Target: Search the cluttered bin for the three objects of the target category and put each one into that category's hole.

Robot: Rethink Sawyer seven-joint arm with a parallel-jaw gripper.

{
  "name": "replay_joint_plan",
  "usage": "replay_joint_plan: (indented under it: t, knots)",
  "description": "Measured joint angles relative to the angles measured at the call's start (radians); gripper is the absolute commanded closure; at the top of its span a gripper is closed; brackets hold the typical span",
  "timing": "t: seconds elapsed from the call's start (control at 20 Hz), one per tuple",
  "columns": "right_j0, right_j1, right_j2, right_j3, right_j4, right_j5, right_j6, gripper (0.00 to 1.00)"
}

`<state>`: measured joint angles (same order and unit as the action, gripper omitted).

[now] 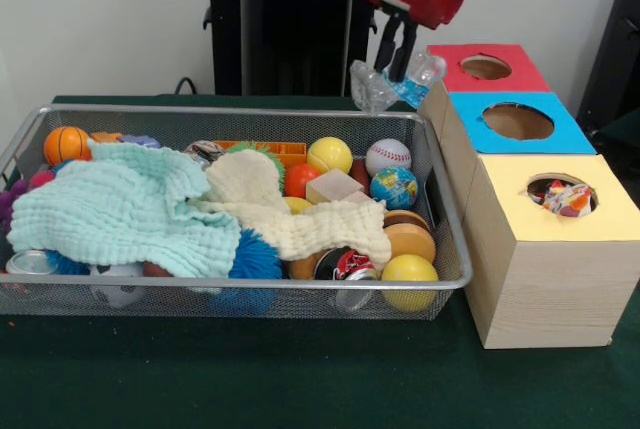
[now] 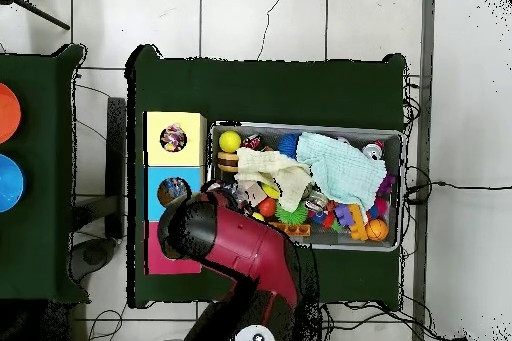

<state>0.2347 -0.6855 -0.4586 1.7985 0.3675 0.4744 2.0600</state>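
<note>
Starting at the left of the front view, we see the wire mesh bin (image 1: 452,249) on the green tabletop (image 1: 300,379), with a small basketball (image 1: 66,144) in its far left corner and a pale green muslin cloth (image 1: 120,209) spread over much of that side. A cream cloth (image 1: 290,214) lies across the middle, and a blue spiky ball (image 1: 255,259) shows beneath the 2 cloths at the near wall. Further right we count a yellow ball (image 1: 329,154), a baseball (image 1: 388,156), a globe ball (image 1: 394,187), a wooden block (image 1: 334,186), a dark can (image 1: 345,264) and another yellow ball (image 1: 409,269) in the near right corner. Above the bin's far right corner hangs the hand (image 1: 396,59), its fingers closed on a crumpled clear plastic bottle (image 1: 385,84) that sits just beside the red box (image 1: 490,67). Right of the bin stand 3 boxes in a row, touching one another: the red box farthest, the blue box (image 1: 560,134) in the middle and the yellow box (image 1: 600,211) nearest, each with a round hole on top. Something crumpled and colourful (image 1: 568,199) shows in the yellow box's hole. In the overhead view the arm (image 2: 235,247) covers the red box and hides the hand, so we cannot tell the grip from there.
</note>
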Motion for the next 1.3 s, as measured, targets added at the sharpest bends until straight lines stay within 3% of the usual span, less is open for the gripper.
replay_joint_plan:
  t: [0.7, 1.3]
  knots:
    - [0.114, 0.012, -0.021, -0.050, 0.060, 0.065, 0.023, 1.00]
    - [0.203, 0.089, -0.021, -0.058, 0.123, 0.065, 0.151, 1.00]
